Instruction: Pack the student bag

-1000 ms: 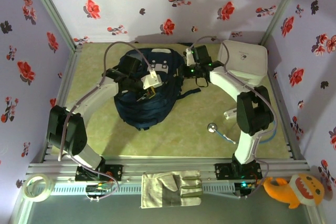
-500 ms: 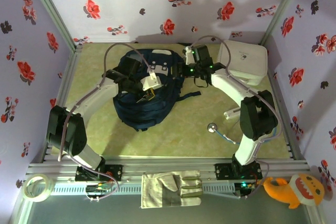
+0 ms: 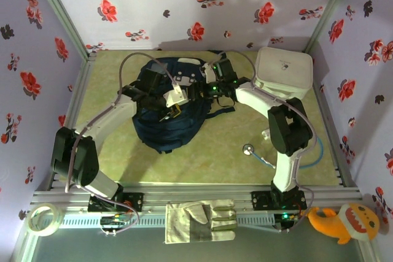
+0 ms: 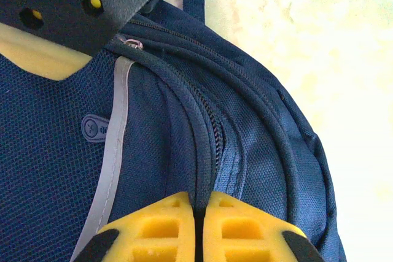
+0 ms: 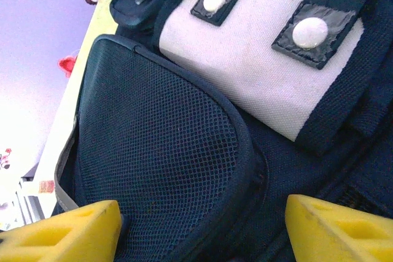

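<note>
The student bag (image 3: 164, 124) is dark blue. It lies on the green table (image 3: 110, 157), a bit left of the middle and toward the back wall. On its blue cloth there is a small oval badge (image 4: 98, 129). The letters on it are too small to read. The white case (image 3: 284, 73) in the back right corner has a tiny mark on its lid that cannot be read either.

The left arm goes up from its base at the near left, bends, and reaches right, over the top of the bag. The left gripper (image 4: 199, 204) is closed tight. Its yellow fingers (image 4: 153, 225) pinch a ridge of the bag's cloth right beside a zip.

The right arm goes up from its base, bends at the elbow, and reaches left to the bag's back right side. The right gripper (image 5: 202, 225) is wide open and grips nothing. A dark mesh pocket (image 5: 159, 170) of the bag sits between its two yellow fingers, beside a white patch (image 5: 258, 59) with round snaps.
</note>
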`<state>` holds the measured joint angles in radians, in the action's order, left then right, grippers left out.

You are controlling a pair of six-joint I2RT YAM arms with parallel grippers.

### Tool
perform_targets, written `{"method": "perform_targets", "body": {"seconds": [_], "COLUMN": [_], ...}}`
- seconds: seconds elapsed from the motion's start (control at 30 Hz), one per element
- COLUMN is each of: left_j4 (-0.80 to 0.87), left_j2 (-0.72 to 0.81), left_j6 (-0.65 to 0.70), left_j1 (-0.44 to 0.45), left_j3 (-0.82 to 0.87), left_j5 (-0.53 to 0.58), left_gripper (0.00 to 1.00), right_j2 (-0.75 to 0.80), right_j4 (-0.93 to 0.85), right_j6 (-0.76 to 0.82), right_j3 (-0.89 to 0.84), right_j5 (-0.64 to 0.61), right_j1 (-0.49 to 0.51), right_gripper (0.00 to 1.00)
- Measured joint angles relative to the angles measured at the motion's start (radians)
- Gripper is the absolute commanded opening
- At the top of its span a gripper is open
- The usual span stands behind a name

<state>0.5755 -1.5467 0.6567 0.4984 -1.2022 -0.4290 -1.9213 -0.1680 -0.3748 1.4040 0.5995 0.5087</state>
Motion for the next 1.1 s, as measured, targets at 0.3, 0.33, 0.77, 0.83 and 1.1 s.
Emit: {"method": "perform_targets", "body": {"seconds": [0.3, 0.33, 0.77, 0.83, 1.1], "left_j4": [-0.030, -0.033, -0.037, -0.037, -0.037], "left_j2": [0.006, 0.006, 0.006, 0.006, 0.006], "left_j6": [-0.019, -0.020, -0.023, -0.023, -0.028], "left_j1": [-0.001, -0.002, -0.005, -0.005, -0.005], "left_j3": [0.030, 0.032, 0.042, 0.042, 0.042], "left_j5": [0.010, 0.010, 0.017, 0.017, 0.017], "left_gripper": [0.00, 0.00, 0.00, 0.00, 0.00], "right_j2": [-0.010, -0.009, 0.071, 0.080, 0.095], "right_j4": [0.034, 0.042, 0.040, 0.039, 0.021], "right_j6": [0.034, 0.040, 0.138, 0.140, 0.186], "right_j3": [-0.012, -0.023, -0.122, -0.130, -0.137], "right_j5": [0.136, 0.151, 0.192, 0.194, 0.199], "right_j1": [0.002, 0.002, 0.004, 0.004, 0.009], "right_gripper": [0.75, 0.74, 0.60, 0.60, 0.69]}}
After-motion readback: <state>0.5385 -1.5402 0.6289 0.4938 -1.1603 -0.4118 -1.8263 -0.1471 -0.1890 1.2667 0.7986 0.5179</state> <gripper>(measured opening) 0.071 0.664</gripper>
